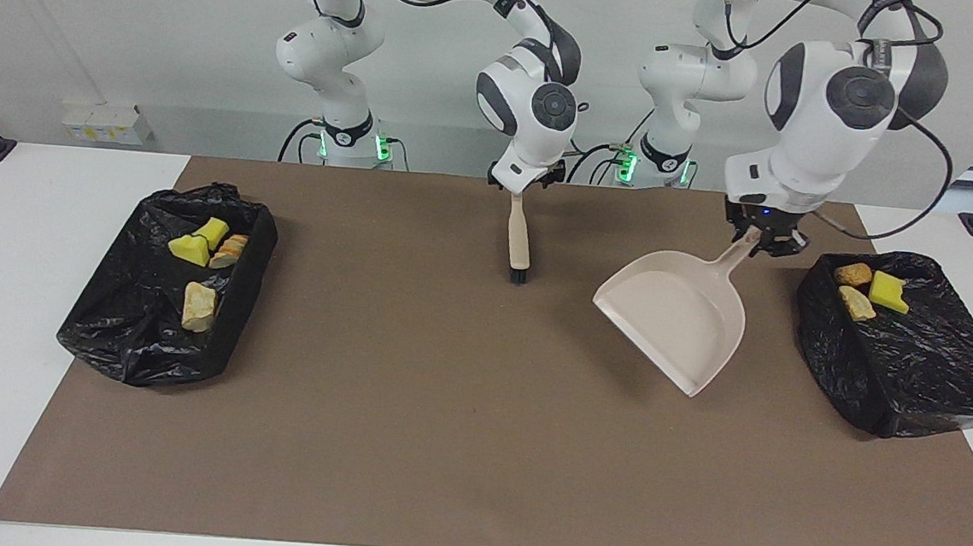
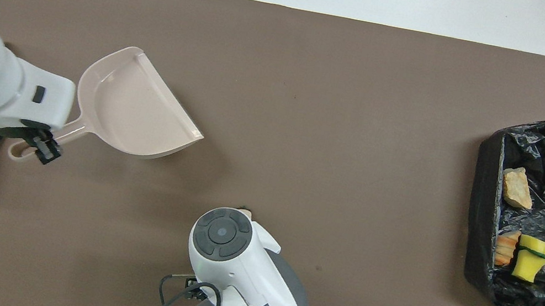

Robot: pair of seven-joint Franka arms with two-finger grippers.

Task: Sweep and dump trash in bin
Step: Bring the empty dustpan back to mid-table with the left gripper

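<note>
While I am watching from the remote console, the left gripper [image 1: 758,241] is clenching the handle of a beige dustpan [image 1: 680,321]. It is hanging the dustpan tilted, mouth down, over the brown mat [image 1: 441,433], between the brush [image 1: 519,237] and the black-lined bin [image 1: 916,380] at the left arm's end of the table. The right gripper [image 1: 527,188] is hovering at the top of the brush handle near the robots; whether it is gripping the handle I cannot tell. All the trash [image 1: 888,291] is sitting in the bins. Three pieces, a yellow sponge bit and two tan chunks, are lying in the bin beside the dustpan. Four more, two yellow bits, an orange chunk and a pale lump, are lying in the second bin [image 1: 147,343] at the right arm's end.
</note>
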